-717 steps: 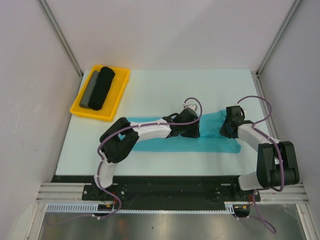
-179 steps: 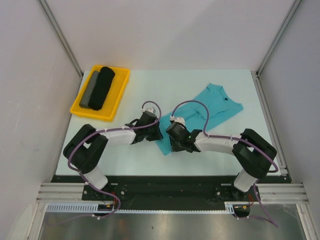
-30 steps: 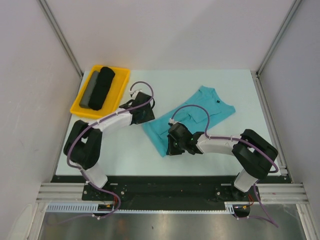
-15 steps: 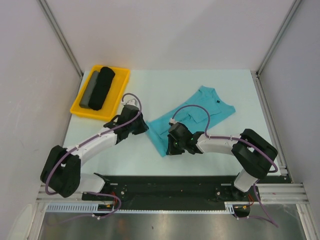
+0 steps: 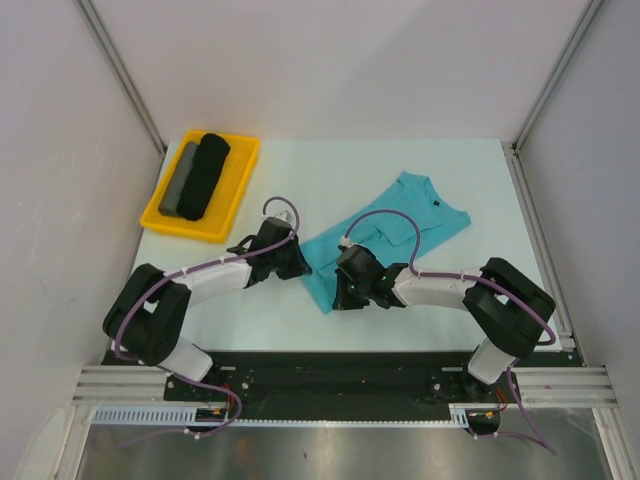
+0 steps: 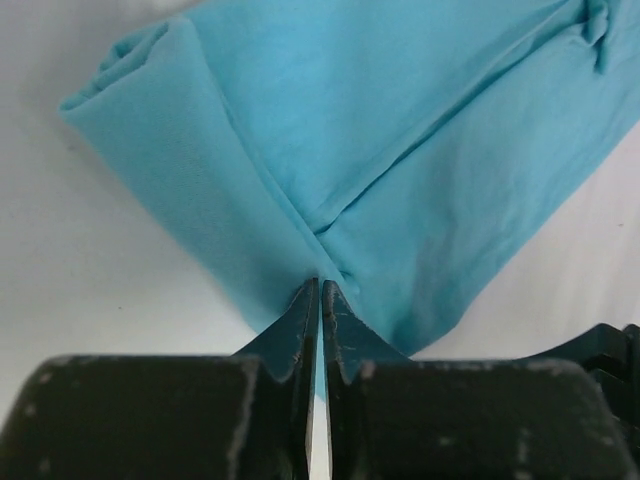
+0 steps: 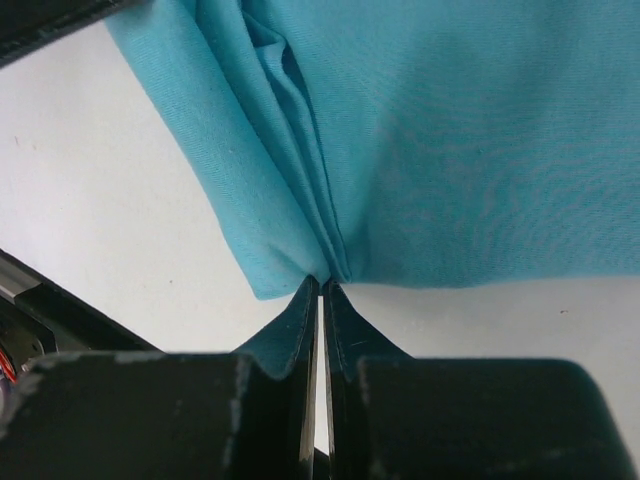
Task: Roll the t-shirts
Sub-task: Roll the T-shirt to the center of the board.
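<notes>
Left wrist: soft, creased teal t-shirt point(image 6: 400, 150)

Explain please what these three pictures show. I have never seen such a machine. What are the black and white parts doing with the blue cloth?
These are two robot arms bolted at the near edge of a pale table. The wide picture comes from a fixed camera above and behind them. The two close pictures come from cameras on the wrists, so each shows its own black fingers at the bottom. On the table lies a teal t-shirt, at a slant. The left gripper and the right gripper are both shut, but only the right one is pinching the shirt's fabric near its lower end. At the far left, a yellow tray holds a black fabric roll and a thinner grey roll.
</notes>
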Robot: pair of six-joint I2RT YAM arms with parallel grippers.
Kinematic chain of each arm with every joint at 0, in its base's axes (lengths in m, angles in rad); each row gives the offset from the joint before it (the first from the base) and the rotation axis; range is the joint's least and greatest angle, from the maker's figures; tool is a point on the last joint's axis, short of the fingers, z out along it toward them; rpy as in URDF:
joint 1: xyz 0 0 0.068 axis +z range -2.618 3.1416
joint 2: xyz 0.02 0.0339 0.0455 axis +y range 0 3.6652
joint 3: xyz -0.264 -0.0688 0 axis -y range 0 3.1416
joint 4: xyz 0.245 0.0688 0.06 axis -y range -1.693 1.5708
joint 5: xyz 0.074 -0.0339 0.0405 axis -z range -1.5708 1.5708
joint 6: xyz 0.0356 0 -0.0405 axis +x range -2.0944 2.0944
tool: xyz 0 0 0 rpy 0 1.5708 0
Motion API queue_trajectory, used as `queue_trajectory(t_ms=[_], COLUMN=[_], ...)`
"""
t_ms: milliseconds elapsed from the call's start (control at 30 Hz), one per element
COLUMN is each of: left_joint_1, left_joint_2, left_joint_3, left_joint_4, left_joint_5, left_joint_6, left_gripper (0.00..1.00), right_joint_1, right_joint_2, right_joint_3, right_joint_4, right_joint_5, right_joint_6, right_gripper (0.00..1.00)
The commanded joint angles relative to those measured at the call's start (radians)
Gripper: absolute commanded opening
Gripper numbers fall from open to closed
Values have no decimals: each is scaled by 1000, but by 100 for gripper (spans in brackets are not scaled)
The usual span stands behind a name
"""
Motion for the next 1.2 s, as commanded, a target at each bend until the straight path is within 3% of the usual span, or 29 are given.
queue_trajectory(t_ms=[0,167,400,467,600,700,1167], left_joint_1=[-4,-2,-2,-2,-2,-2,-2], left_joint_2=[9,-45,-125,-155,-159,-145,18], left_joint_3=[17,11,-3,-11,-14,-29,15], left_joint_4=[66,67,21,-7,-61,-56,-6], left_joint_5=[24,21,13,7,-18,-27,-31], left_joint_6=[-22,-8,-11,-15,-18,-25,-35], left_gripper=[9,26,36,35,17,12,6], right_joint_1=[-10,-11,-18,-19,-19,-19,-24], right_joint_2=[-16,-6,2,5,10,10,-10], right_joint_3=[-6,-6,-6,-6,-5,-6,-6], right_joint_4=[-7,-9,0,2,2,6,-13], right_joint_5=[25,23,19,19,19,19,31], right_joint_6=[6,4,9,9,12,13,10], right_gripper=[6,6,6,6,6,6,6])
